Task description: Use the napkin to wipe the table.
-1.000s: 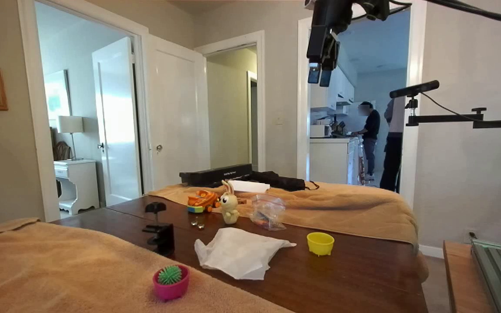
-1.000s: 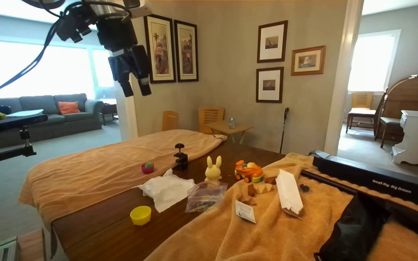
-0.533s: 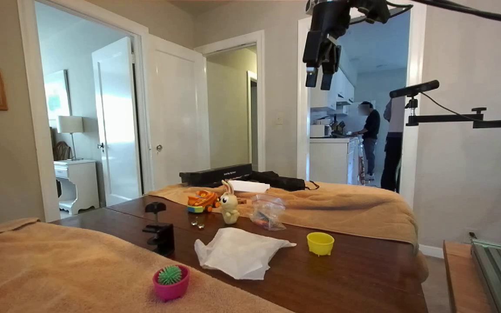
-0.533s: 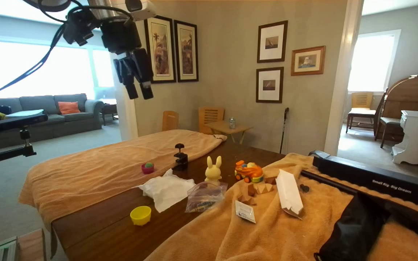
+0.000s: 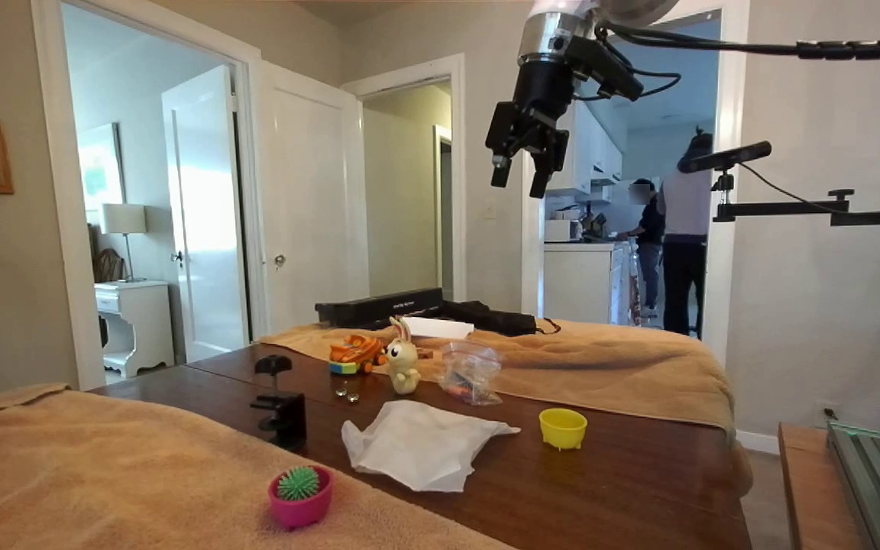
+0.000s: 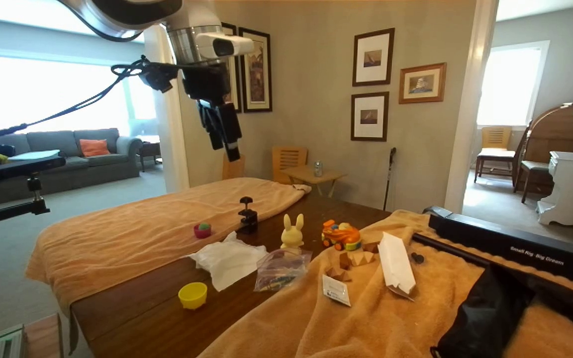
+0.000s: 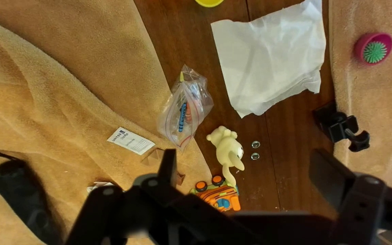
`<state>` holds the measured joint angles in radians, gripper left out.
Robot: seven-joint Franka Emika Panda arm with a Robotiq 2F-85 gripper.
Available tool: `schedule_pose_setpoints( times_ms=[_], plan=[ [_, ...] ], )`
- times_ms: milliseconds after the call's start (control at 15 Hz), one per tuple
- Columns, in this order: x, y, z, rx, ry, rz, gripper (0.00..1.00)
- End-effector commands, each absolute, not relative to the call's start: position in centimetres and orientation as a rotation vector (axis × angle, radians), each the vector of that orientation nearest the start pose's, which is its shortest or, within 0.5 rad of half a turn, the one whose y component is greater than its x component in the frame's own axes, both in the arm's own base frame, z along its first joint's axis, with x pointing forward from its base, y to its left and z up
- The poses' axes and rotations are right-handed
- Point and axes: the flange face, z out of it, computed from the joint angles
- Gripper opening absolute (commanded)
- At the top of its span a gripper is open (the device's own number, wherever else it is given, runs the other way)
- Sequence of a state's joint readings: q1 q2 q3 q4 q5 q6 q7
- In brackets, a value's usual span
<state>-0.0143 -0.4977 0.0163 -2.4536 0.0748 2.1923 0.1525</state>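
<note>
The napkin [image 5: 426,447] is a white crumpled sheet lying loosely spread on the dark brown wooden table [image 5: 616,493]. It also shows in an exterior view [image 6: 230,261] and in the upper right of the wrist view [image 7: 271,58]. My gripper [image 5: 519,188] hangs high above the table, pointing down, well apart from the napkin. It also shows in an exterior view [image 6: 226,153]. In the wrist view my gripper [image 7: 245,161] has its jaws wide apart with nothing between them. Two small round silver things [image 7: 279,207] lie on the table.
A yellow bowl [image 5: 562,428], a plastic bag [image 7: 185,109], a rabbit figure [image 7: 227,149], an orange toy car [image 7: 218,196] and a black clamp [image 5: 283,412] surround the napkin. A pink bowl [image 5: 300,500] with a green spiky ball sits on the tan towel [image 5: 142,473].
My arm and gripper have moved lower and further over the table, leftward in an exterior view and rightward in an exterior view. The napkin and other objects have not moved.
</note>
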Motion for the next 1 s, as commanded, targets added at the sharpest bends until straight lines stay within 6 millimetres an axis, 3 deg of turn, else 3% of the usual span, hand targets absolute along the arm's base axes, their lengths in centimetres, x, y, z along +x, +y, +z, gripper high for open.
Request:
schedule_pose_setpoints(
  times_ms=[0, 267, 533, 933],
  plan=[
    [42.0, 0.4, 49.9, -3.032, 0.286, -0.351, 1.00],
    [42.1, 0.5, 50.2, -3.029, 0.286, -0.359, 1.00],
    [43.4, 1.4, 48.1, -3.072, 0.046, -0.296, 1.00],
    [44.6, 7.8, 45.9, -2.992, -0.474, -0.253, 1.00]
  ],
)
